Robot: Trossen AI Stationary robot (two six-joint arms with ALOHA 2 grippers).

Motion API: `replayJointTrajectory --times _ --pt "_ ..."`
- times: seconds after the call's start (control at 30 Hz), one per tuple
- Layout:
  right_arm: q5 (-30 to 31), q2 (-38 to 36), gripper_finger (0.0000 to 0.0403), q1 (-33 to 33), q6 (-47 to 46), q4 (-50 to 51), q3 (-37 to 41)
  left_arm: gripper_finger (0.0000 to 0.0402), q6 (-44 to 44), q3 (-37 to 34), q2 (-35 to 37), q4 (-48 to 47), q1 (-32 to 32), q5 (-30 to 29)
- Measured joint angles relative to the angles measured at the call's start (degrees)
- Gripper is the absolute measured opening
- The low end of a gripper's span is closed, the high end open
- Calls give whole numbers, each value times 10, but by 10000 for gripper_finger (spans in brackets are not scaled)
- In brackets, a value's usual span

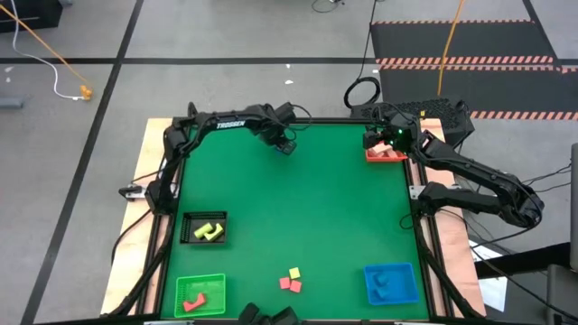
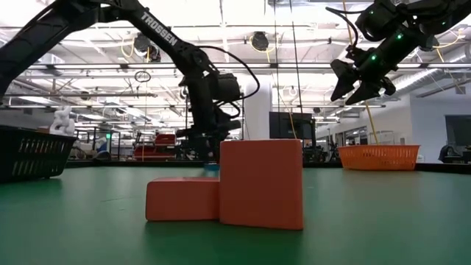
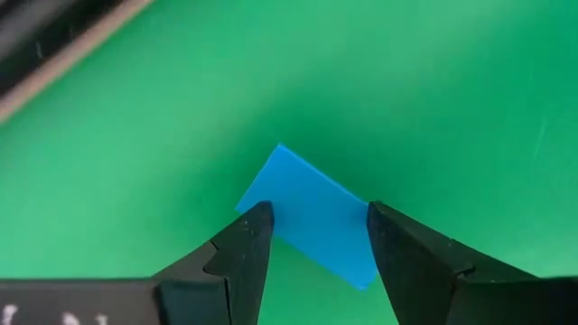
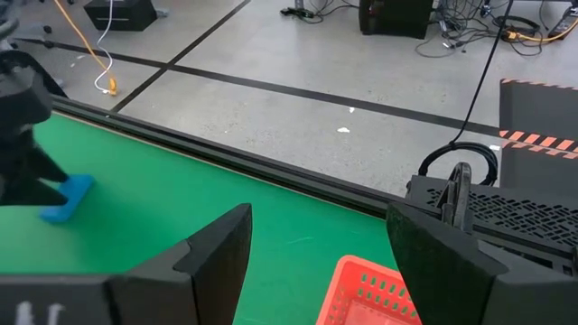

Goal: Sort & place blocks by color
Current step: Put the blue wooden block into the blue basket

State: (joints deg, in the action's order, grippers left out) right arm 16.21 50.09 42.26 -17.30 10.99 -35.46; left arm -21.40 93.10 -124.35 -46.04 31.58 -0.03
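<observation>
A small blue block (image 3: 312, 203) lies flat on the green table, toward its far edge. My left gripper (image 1: 285, 147) stands over it, still part open; the right wrist view shows this block (image 4: 70, 199) with the left fingers at one end. My right gripper (image 1: 379, 142) hangs open and empty, high above the red tray (image 1: 386, 155) at the far right corner. Two red blocks (image 1: 289, 284) and a yellow block (image 1: 294, 272) rest loose on the table near its near edge. My left gripper has the blue block between its two open fingers, which come from above pointing down. One finger (image 3: 248, 239) covers a corner of the block and the other (image 3: 388, 244) sits on its opposite side (image 3: 361, 226). The block seems to rest on the table.
A black bin (image 1: 187, 219) with yellow blocks sits at the left. A green tray (image 1: 217, 282) holding red blocks is at the near left and a blue tray (image 1: 411, 271) with blue blocks at the near right. The table's middle is bare green mat.
</observation>
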Motion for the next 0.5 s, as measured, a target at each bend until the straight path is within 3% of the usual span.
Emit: replayJointTrajectory --times 0.5 --pt "0 0 247 0 0 0 0 188 -92 -3 9 -169 -110 8"
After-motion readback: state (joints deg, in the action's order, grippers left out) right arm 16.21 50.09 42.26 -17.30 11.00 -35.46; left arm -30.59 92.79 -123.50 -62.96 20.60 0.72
